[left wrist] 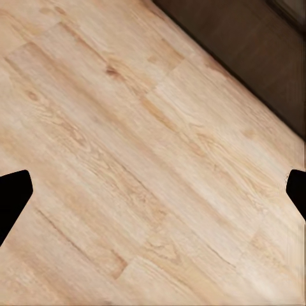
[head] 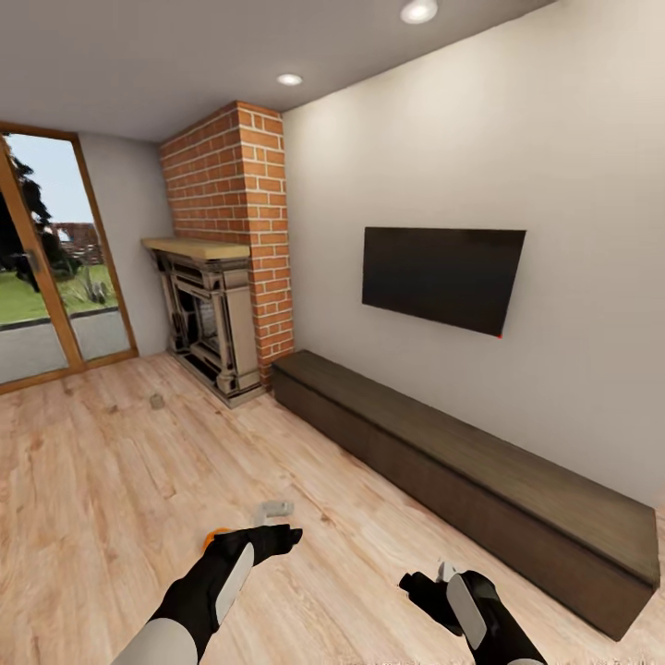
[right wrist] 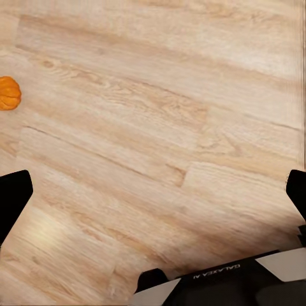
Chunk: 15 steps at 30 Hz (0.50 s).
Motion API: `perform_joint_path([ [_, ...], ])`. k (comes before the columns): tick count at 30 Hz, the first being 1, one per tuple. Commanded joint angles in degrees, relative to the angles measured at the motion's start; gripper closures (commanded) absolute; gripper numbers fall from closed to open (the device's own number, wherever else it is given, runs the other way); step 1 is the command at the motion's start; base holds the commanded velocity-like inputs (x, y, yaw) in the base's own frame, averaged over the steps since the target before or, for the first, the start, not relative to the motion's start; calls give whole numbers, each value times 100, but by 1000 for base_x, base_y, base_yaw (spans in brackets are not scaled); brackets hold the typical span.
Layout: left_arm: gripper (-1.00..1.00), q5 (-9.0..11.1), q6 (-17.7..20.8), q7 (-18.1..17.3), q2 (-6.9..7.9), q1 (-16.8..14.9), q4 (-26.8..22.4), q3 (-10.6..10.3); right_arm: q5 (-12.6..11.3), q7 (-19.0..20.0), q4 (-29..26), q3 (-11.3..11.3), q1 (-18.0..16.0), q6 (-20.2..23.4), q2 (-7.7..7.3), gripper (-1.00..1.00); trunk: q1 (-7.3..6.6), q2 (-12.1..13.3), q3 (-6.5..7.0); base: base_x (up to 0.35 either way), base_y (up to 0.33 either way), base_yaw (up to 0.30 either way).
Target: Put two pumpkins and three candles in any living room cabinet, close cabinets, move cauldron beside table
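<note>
The cabinet (head: pixel 480 471) is a long low dark brown console under the wall TV, with all its fronts shut; its corner (left wrist: pixel 255 44) also shows in the left wrist view. An orange pumpkin (head: pixel 217 533) sits on the floor, partly hidden behind my left gripper (head: pixel 282 538); the pumpkin (right wrist: pixel 9 93) is also in the right wrist view. One small tan candle (head: pixel 157 401) stands near the fireplace. The pale thing just beyond my left gripper is part of the gripper itself. My left gripper (left wrist: pixel 153 191) and right gripper (head: pixel 427 584) hang open and empty over bare floor.
A brick fireplace (head: pixel 217 323) stands at the cabinet's left end. Glass patio doors (head: pixel 46 268) fill the left wall. A black TV (head: pixel 441 275) hangs above the cabinet. Light wooden floor (head: pixel 120 499) stretches between me and the cabinet.
</note>
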Motion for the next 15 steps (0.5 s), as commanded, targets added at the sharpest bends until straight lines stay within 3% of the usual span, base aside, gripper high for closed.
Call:
perform_joint_path([
  [1, -100, 55, 30, 10, 3, 1, -8, -8, -60, -45, -9, -19, -2, 19, 5, -100, 2, -5, -6, 0, 0, -266],
  [15, -100, 55, 30, 11, 3, 1, -8, -8, -59, -45, -9, -41, -2, 19, 4, -100, 2, -5, -49, 0, 0, -266],
])
